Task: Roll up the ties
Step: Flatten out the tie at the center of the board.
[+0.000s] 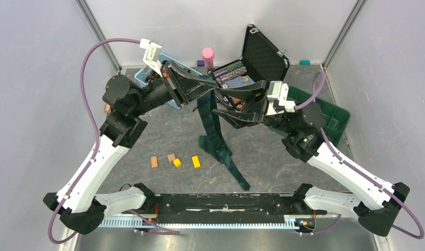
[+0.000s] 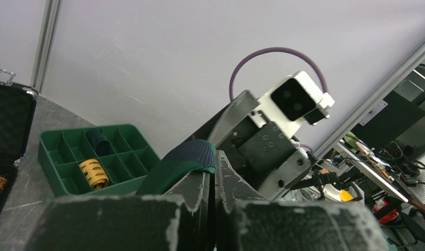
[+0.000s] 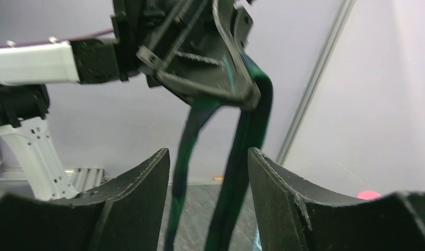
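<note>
left gripper (image 2: pixel 214 178) tight on folded plaid tie (image 1: pixel 214 137), right gripper (image 3: pixel 207 152) agape near its hanging tails

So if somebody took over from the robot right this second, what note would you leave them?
The left gripper is shut on the plaid tie, pinched at a fold and lifted; both lengths hang down, the low end apparently on the table.
The right gripper is open, facing the hanging lengths, not touching.
Done: a yellow-orange roll and a dark roll sit in separate compartments of the green tray.
Left: the plaid one is unrolled; roll and stow it.
</note>
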Available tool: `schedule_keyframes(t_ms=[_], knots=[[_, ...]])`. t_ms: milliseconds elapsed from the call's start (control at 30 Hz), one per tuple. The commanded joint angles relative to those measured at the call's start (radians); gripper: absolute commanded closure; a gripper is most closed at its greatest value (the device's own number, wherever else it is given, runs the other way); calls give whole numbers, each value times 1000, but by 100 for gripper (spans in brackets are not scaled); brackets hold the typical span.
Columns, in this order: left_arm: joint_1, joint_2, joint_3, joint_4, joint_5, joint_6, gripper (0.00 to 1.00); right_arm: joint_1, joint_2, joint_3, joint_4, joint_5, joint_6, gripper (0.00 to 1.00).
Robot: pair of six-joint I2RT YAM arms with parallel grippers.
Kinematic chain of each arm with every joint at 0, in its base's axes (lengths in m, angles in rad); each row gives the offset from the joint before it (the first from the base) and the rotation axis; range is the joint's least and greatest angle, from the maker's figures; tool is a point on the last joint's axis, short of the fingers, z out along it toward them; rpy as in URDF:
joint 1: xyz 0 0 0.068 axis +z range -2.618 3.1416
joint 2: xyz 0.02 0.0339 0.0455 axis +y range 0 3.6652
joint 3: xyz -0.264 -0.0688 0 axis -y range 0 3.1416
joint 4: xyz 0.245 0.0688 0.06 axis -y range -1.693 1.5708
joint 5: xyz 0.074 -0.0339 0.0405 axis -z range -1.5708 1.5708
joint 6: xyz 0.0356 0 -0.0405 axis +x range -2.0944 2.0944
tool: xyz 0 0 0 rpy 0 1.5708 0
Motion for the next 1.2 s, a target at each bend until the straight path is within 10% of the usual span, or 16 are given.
schedule_keyframes(t_ms=[0, 733, 867, 1000, 1167], knots=[[-6, -10, -39, 99, -47, 23, 98, -1, -8, -8, 124, -45, 121, 38], [-12, -14, -108, 201, -26, -15, 98, -1, 105, 27, 210, -72, 255, 50], [-12, -21, -127, 213, -29, -21, 98, -2, 106, 31, 210, -60, 260, 62], [-12, -24, -136, 218, -25, -24, 98, -1, 101, 32, 194, -37, 255, 99], [-12, -28, -154, 248, -21, -44, 83, -1, 85, 24, 167, 15, 233, 100]])
